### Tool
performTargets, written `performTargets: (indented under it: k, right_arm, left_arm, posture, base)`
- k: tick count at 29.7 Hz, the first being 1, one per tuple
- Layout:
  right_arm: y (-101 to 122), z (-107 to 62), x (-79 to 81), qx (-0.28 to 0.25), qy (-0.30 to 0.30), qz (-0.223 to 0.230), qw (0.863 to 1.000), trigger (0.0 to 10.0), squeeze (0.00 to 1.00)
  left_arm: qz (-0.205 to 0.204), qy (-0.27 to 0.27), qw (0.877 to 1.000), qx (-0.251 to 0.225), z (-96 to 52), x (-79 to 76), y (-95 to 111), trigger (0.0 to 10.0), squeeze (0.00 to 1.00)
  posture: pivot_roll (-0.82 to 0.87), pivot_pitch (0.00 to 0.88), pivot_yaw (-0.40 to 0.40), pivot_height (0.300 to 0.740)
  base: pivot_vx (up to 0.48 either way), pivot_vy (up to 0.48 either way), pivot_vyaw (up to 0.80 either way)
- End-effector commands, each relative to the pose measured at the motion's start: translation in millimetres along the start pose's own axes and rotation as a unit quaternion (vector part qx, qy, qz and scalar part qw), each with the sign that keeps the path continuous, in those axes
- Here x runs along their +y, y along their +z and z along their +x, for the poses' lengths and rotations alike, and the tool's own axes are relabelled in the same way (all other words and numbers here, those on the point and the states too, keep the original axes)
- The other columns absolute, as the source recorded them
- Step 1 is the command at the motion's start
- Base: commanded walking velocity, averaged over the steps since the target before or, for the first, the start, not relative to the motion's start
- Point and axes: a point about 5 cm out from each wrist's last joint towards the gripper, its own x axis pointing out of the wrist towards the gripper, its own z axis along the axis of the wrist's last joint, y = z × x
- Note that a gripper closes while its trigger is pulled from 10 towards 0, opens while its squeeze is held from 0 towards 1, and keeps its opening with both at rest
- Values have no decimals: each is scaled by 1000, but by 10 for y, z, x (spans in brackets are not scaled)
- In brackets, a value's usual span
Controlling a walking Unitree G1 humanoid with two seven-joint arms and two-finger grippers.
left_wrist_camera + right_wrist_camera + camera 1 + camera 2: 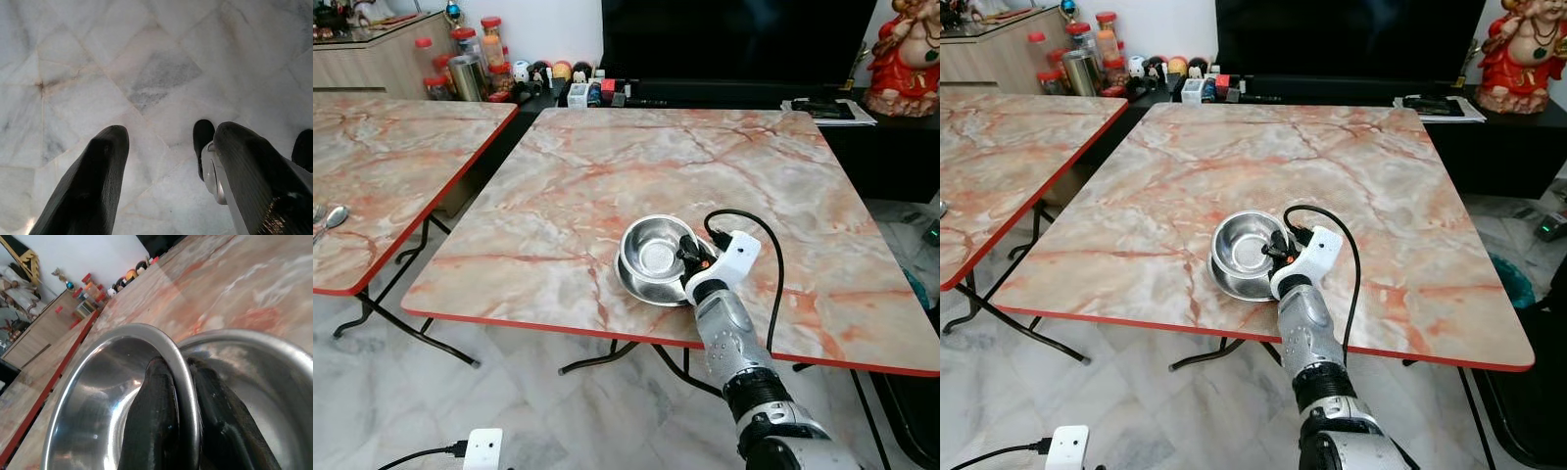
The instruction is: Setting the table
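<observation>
The right gripper [690, 257] reaches out over the near edge of the marble table [607, 166] and is clamped on the rim of the upper steel bowl [654, 247]. In the right wrist view one black finger [149, 426] lies inside that bowl and the other [220, 426] lies outside it, with the thin rim pinched between them. The upper bowl is held tilted over a lower steel bowl [631, 284], whose wall shows just beyond the outer finger. The lower bowl rests on the marble table near its front edge, a little toward the robot's right of the table's middle. A black cable [773, 264] loops from the white wrist housing over the tabletop just beside the bowls.

The left gripper [166, 186] hangs over the pale marble floor [146, 73], its two fingers [93, 186] standing apart with nothing between them.

Beyond the marble table, at its far edge, stands a dark television [734, 39] on a low black cabinet. Left of the table is a second marble table [382, 166], well apart from the bowls. Jars [475, 59] with red lids cluster past that table's far corner.
</observation>
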Motion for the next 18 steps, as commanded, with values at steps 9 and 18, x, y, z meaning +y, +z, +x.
performTargets:
  k: [9,18]
  right_arm:
    - [60,67,23,-15,-34,2,999,10000,0]
    - [124,84,-60,-26,-62,-1,998,10000,0]
  left_arm:
    - [3,3,1000,8,-13,69,-57,10000,0]
    - [4,3,1000,11,-18,81,-77,10000,0]
  posture:
    - [37,0,38,740]
    - [38,0,41,740]
  base:
    - [0,0,0]
    - [0,0,0]
